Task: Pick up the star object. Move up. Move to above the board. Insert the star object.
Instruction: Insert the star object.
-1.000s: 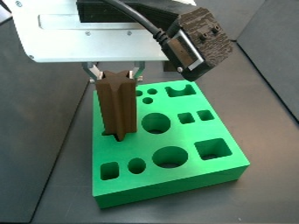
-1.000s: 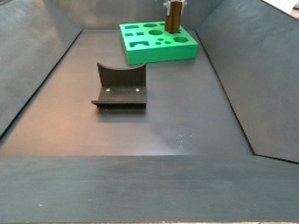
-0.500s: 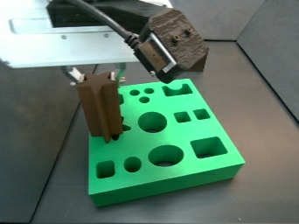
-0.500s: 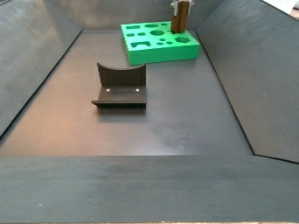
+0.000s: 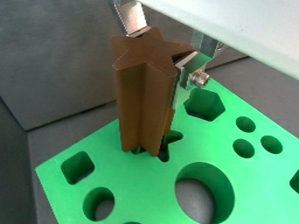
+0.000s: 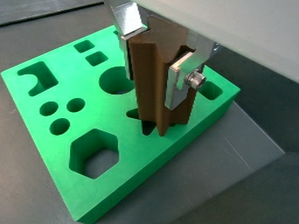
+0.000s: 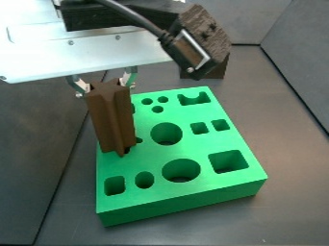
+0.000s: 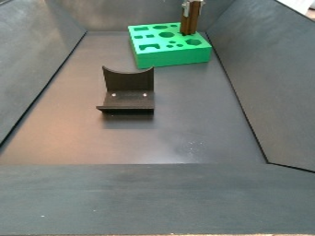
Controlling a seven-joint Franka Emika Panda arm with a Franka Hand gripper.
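Note:
My gripper is shut on the star object, a tall brown ridged prism held upright. The silver fingers clamp its upper part in both wrist views, where my gripper sits over the star object. Its lower end stands at the star-shaped hole near one edge of the green board. I cannot tell how deep it sits. The board also shows in the wrist views. In a side view the star object stands midway along one edge of the board.
The dark fixture stands on the grey floor mid-bin, well away from the board. Sloping grey walls enclose the bin. The arm's dark wrist block hangs over the board's far side. Other cut-outs, a hexagon and circles, lie open.
The gripper and the star object have shifted a little sideways over the board's edge since a second ago. In the last half second almost nothing moved. The grip stays shut.

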